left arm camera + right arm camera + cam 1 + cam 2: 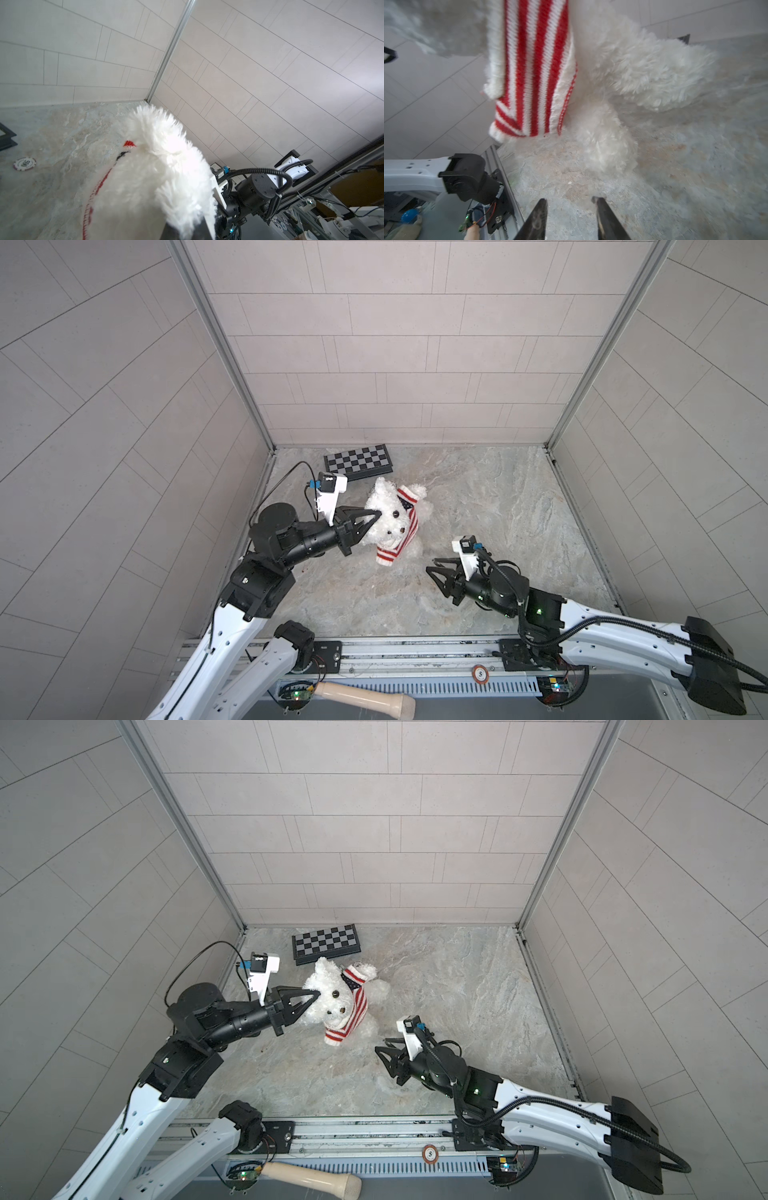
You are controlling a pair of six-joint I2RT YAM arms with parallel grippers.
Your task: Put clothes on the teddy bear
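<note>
The teddy bear (390,519), fluffy and white, sits propped up left of the floor's middle in both top views. A red-and-white striped sweater (409,526) is around its neck and chest. My left gripper (377,513) is shut on the fur at the side of the bear's head. In the left wrist view the bear's fur (158,176) hides the jaws. My right gripper (430,565) is open and empty, low over the floor to the bear's front right. In the right wrist view it (570,204) faces the hanging sweater (533,72) and a bear leg (652,79) from a short distance.
A folded chessboard (359,462) lies near the back wall behind the bear. A poker chip (25,164) lies on the floor. Another chip (480,674) and a beige handle-shaped object (365,697) sit at the front rail. Tiled walls enclose three sides.
</note>
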